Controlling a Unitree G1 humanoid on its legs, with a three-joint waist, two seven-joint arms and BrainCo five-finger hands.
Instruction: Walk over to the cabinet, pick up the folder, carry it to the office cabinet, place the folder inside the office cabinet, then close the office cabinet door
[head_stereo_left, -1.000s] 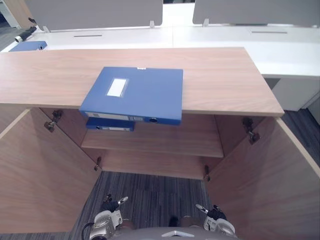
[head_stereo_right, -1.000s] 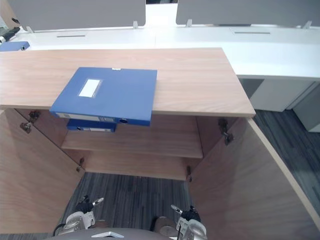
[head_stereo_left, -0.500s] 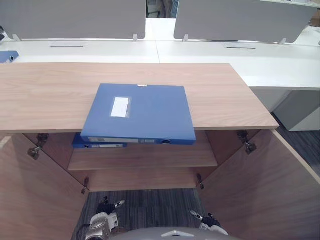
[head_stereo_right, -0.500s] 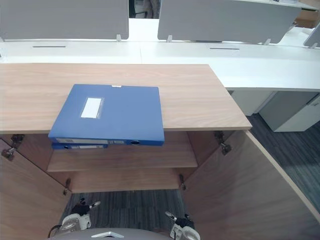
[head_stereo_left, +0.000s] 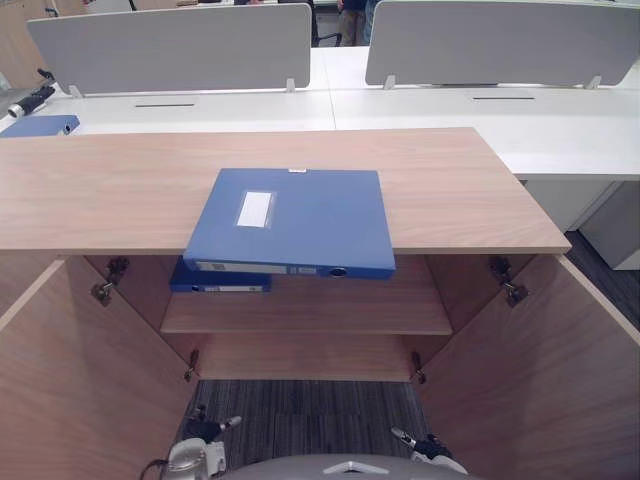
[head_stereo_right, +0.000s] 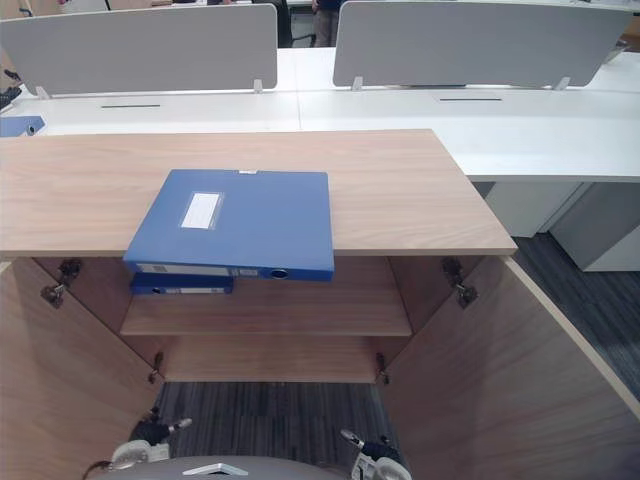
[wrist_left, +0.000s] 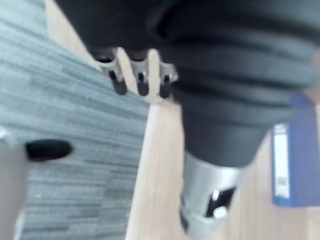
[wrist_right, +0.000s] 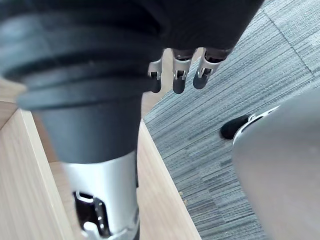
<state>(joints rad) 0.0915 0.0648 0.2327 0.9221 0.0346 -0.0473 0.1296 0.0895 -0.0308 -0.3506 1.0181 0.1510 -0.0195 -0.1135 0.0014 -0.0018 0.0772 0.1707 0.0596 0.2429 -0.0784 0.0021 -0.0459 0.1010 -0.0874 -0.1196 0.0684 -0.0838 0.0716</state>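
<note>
Whole view has shifted vs 0.5 s ago, so camera moved; folder (head_stereo_left: 300, 220) lies in the same spot on cabinet top (head_stereo_left: 100, 190), spine overhanging the front edge toward the robot. Prob. stiff, flat, fairly light, smooth cover so slippery: take it at the overhang, thumb on top, fingers under. Second folder (head_stereo_left: 220, 281) lies on shelf (head_stereo_left: 330, 305) just below. Left hand (head_stereo_left: 192, 458) & right hand (head_stereo_left: 432, 450) hang low, well apart from it, fingers relaxed, empty.

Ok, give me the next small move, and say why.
Probably raise both hands toward the folder: it lies on the cabinet top, its spine overhanging the front edge, while the left hand and right hand hang low near the floor, fingers relaxed and empty.
</note>
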